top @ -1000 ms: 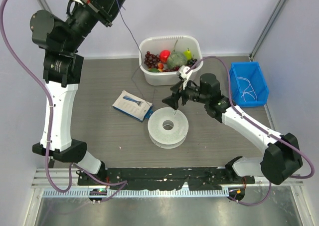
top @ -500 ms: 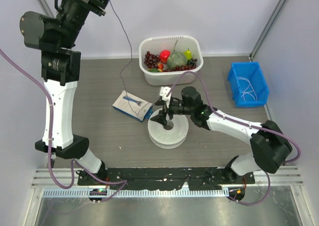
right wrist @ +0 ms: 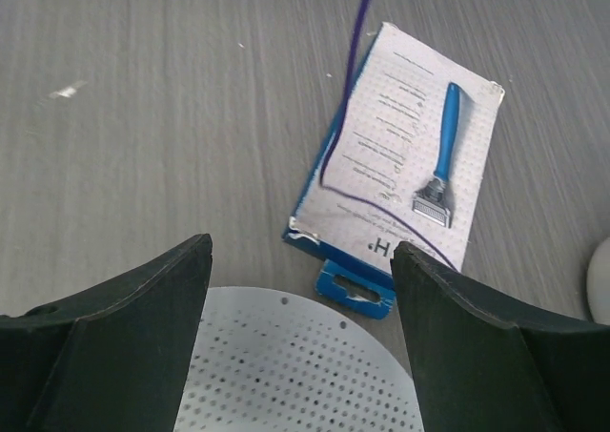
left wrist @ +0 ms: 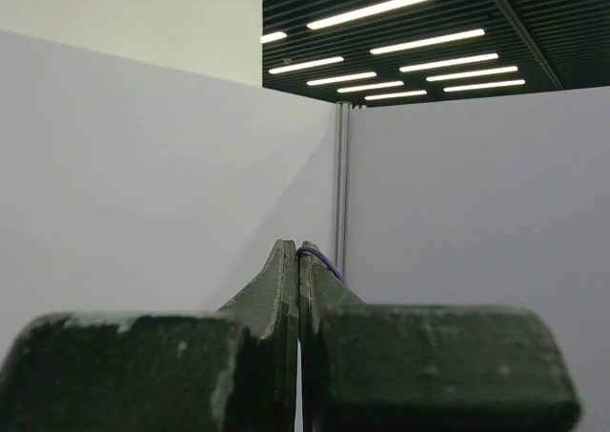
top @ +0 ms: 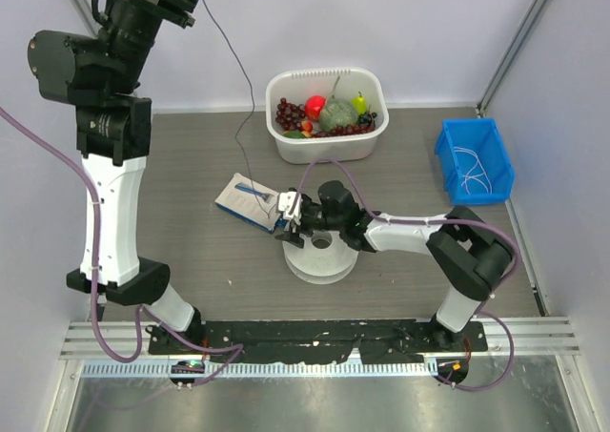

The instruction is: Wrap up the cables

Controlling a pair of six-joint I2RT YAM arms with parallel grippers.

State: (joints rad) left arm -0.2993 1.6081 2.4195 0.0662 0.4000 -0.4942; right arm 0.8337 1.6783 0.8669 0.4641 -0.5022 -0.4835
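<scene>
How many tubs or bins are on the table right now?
2. A white tub of fruit stands at the far middle of the table; a blue bin holding pale cables sits near the right edge. None seems hidden.

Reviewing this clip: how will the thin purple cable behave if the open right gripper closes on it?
Probably floppy: the cable hangs from the shut left gripper and lies in a loose curve across the razor card. Likely very light, since it looks thread-thin. It may slip out of a grip, as so fine a strand offers little to pinch.
</scene>
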